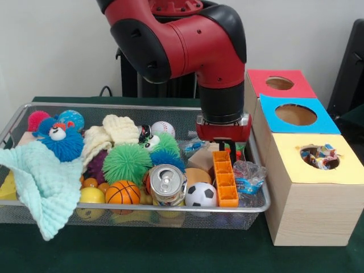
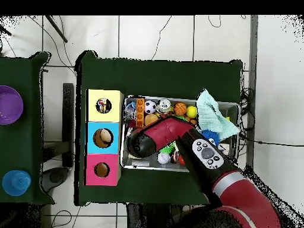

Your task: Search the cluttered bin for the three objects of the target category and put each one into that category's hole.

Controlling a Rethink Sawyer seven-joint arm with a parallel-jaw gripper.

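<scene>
Dark green tabletop [image 1: 170, 256], plain pale wall behind in the front view; overhead view shows a white tiled floor [image 2: 166, 35] with cables across it and a second green surface at the left edge carrying a purple bowl [image 2: 9, 104] and a blue cup [image 2: 16, 182].

Wire mesh basket [image 1: 136, 208] sits on the tabletop, packed with toys: mint knitted cloth [image 1: 42, 182] draped over its near left rim, pale yellow knitted cloth [image 1: 111, 133], blue fuzzy toy [image 1: 60, 136], green spiky ball [image 1: 126, 163], small basketball [image 1: 122, 192], drink can [image 1: 168, 185], soccer ball [image 1: 201, 195], baseball [image 1: 163, 129], orange block strip [image 1: 225, 177], clear plastic wrapper [image 1: 248, 176].

Three wooden boxes stand in a row just beside the basket's right end in the front view: red top [image 1: 278, 83] farthest, blue top [image 1: 296, 114] middle, yellow top [image 1: 315, 156] nearest. Yellow box's round hole [image 1: 320, 156] has crumpled multicoloured plastic wrappers showing inside it. Other plastic wrappers can be made out at the basket's right end.

Red and black arm [image 1: 182, 40] comes down over the basket's right end. Tool [image 1: 223, 149] is low among the clutter behind the orange strip; its tips are mostly hidden, so cannot tell how far open it is or whether it has hold of anything.
</scene>
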